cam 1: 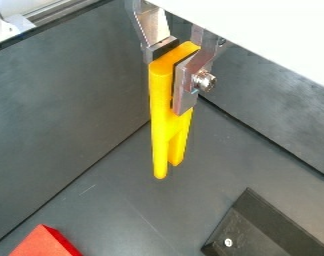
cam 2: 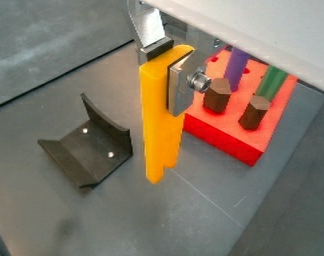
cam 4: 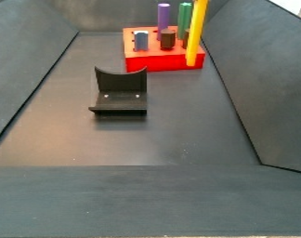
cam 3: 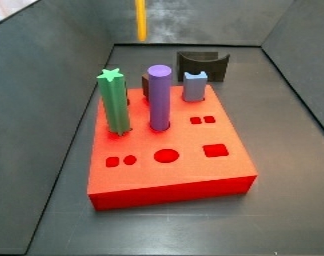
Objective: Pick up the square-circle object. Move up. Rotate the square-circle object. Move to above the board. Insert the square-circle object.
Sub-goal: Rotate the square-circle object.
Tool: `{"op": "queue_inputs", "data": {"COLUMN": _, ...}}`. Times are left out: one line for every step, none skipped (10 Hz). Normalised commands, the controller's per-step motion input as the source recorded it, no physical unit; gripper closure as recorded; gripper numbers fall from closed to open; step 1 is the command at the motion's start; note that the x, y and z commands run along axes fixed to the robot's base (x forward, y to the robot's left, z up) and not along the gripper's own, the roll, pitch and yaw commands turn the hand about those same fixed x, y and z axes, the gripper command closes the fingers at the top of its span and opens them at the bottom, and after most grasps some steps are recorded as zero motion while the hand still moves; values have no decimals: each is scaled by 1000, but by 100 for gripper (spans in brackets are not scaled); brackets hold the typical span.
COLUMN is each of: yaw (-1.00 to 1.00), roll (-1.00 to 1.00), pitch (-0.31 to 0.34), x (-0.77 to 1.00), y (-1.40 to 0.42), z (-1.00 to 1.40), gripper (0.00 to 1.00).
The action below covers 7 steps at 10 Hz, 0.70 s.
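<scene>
At the upper centre of both wrist views, my claw (cam 1: 182,68) is clamped on the wide upper part of the square-circle object (cam 1: 168,120), silver plates pressed to its two sides. The peg hangs from that grip with its long axis vertical, two prongs pointing down, its lower end clear of the dark floor.

In a wrist view the board (cam 2: 245,125) lies just beside the hanging peg, toward the right of the frame; its near red edge is close to the peg's lower half but not under it. The fixture (cam 2: 87,150) stands on the opposite side, at lower left, apart from the peg.

In a side view the peg (cam 4: 197,31) rises at the upper right of the frame, in front of the board's right end. In my judgement the peg is already upright and lifted, so the outstanding step is a sideways shift over the board. I cannot tell from these views which hole lies nearest. The green star-topped peg (cam 3: 114,100) and purple cylinder (cam 3: 159,96) stand in the board and may obstruct the approach.
</scene>
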Motion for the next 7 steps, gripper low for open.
{"op": "queue_inputs", "data": {"yaw": 106, "roll": -87, "pitch": 110, "x": 18, "y": 1, "z": -1000, "gripper": 100}}
{"op": "queue_inputs", "data": {"yaw": 73, "roll": -81, "pitch": 53, "x": 31, "y": 2, "z": -1000, "gripper": 100}}
{"op": "queue_inputs", "data": {"yaw": 47, "roll": -73, "pitch": 0, "x": 27, "y": 0, "z": -1000, "gripper": 100}}
{"op": "queue_inputs", "data": {"yaw": 40, "roll": -68, "pitch": -23, "x": 25, "y": 0, "z": -1000, "gripper": 100}}
{"op": "queue_inputs", "data": {"yaw": 30, "roll": -64, "pitch": -51, "x": 18, "y": -4, "z": -1000, "gripper": 100}}
{"op": "queue_inputs", "data": {"yaw": 24, "roll": -64, "pitch": -59, "x": 20, "y": -8, "z": -987, "gripper": 100}}
{"op": "queue_inputs", "data": {"yaw": 19, "roll": -66, "pitch": -63, "x": 25, "y": -8, "z": -821, "gripper": 100}}
